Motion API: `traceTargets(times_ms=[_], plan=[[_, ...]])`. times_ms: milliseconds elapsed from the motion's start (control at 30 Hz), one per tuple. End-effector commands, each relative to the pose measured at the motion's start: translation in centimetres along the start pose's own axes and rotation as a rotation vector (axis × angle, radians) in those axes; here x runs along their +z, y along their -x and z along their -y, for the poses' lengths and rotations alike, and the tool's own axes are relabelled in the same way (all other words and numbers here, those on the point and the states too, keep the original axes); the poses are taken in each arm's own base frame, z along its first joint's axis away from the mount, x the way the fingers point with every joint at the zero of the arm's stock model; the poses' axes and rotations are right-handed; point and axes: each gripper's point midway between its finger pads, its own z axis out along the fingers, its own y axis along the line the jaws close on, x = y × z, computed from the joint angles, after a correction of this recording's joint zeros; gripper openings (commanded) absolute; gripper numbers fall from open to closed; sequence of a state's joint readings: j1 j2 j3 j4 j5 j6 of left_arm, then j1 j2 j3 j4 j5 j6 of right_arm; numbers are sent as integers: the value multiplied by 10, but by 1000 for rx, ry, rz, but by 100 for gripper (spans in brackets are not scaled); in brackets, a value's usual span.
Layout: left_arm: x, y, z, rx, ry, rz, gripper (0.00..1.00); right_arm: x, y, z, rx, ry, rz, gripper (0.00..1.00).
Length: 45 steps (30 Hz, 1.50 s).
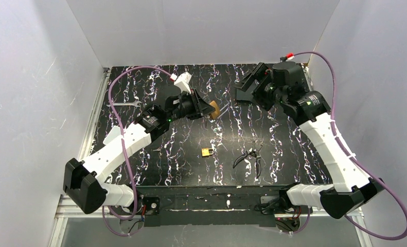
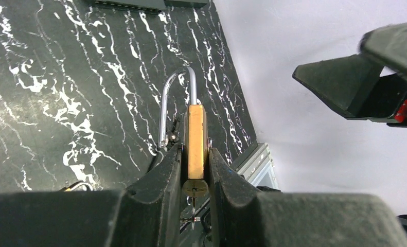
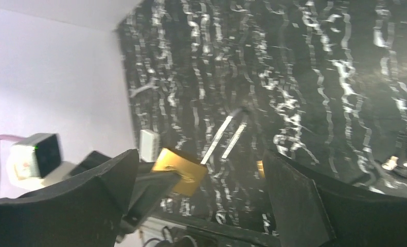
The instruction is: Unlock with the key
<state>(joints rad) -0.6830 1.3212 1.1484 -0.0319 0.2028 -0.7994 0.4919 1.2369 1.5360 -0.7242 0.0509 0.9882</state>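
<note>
My left gripper (image 1: 207, 109) is shut on a brass padlock (image 1: 215, 109) and holds it above the table, the silver shackle (image 1: 224, 107) pointing right. In the left wrist view the pads (image 2: 167, 170) clamp the padlock body (image 2: 195, 135) edge-on, with the shackle (image 2: 176, 92) beyond. A thin metal piece, seemingly the key (image 2: 193, 208), hangs from the keyway at the padlock's underside. My right gripper (image 1: 246, 85) is open and empty, to the right of the padlock and apart from it. In the right wrist view its fingers (image 3: 294, 200) spread wide, with the padlock (image 3: 180, 172) beyond them.
A smaller brass padlock (image 1: 207, 152) lies on the black marbled table (image 1: 294, 149) in front of centre. Black-handled pliers (image 1: 250, 157) lie to its right. A silver wrench (image 1: 126, 104) lies at the far left. White walls enclose the table on three sides.
</note>
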Motion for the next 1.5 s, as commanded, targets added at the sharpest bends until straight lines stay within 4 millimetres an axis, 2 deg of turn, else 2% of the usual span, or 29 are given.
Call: traceTargets(times_ms=[0,133,300,567,800,1000,1300,1400,1467], plan=[[-5,20,4,-16,-50,78,0,2,-5,48,-106,-185,-8,97],[8,6,-16,-35,-25,30,0,1,-11,61,-124,-201,-12,97],[27,-3,-50,-165,9,15,0,-4,-9,76,-142,-252,13,97],[53,-28,-118,-285,112,-45,0,-5,-10,81,-149,-258,19,96],[62,-37,-160,-313,177,-83,0,-3,-14,84,-152,-256,-3,96],[69,-33,-177,-317,203,-83,0,-7,-12,87,-154,-268,11,96],[94,-24,-185,-348,199,-70,1,-6,-15,90,-147,-271,7,96],[103,-20,-189,-376,202,-49,10,-6,-16,91,-142,-269,1,96],[109,-19,-193,-390,208,-47,24,-7,-18,92,-141,-271,-4,96]])
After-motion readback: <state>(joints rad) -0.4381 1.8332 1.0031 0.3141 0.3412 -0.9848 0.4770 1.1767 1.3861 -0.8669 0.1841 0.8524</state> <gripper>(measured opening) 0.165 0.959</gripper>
